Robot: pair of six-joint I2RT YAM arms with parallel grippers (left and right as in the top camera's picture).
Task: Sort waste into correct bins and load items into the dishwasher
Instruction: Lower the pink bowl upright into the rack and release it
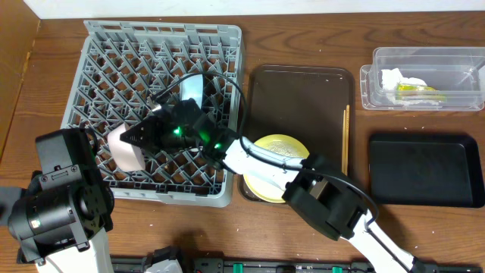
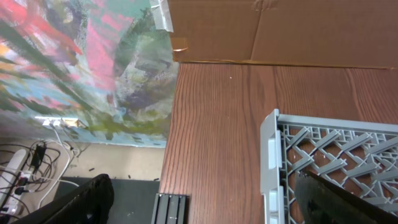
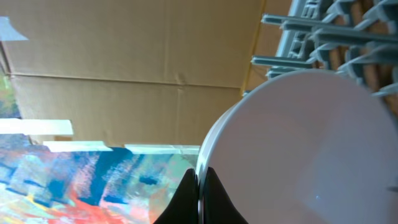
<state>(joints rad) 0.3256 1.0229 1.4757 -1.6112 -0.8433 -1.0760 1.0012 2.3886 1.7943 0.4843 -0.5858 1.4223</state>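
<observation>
Right gripper [image 3: 200, 186], clamped on the rim of the pink saucer [image 3: 298, 143], holds it on edge at the grey dish rack [image 1: 91, 45], where so thin a pinch risks pivoting or slipping; left gripper [image 2: 202, 180] gapes empty.

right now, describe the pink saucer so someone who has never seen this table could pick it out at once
Find the big grey dish rack on the left of the table, then its near-left part, where the right gripper reaches in. The pink saucer is the pale round dish pinched by its rim there; the light blue bowl sits further back, unheld.
</observation>
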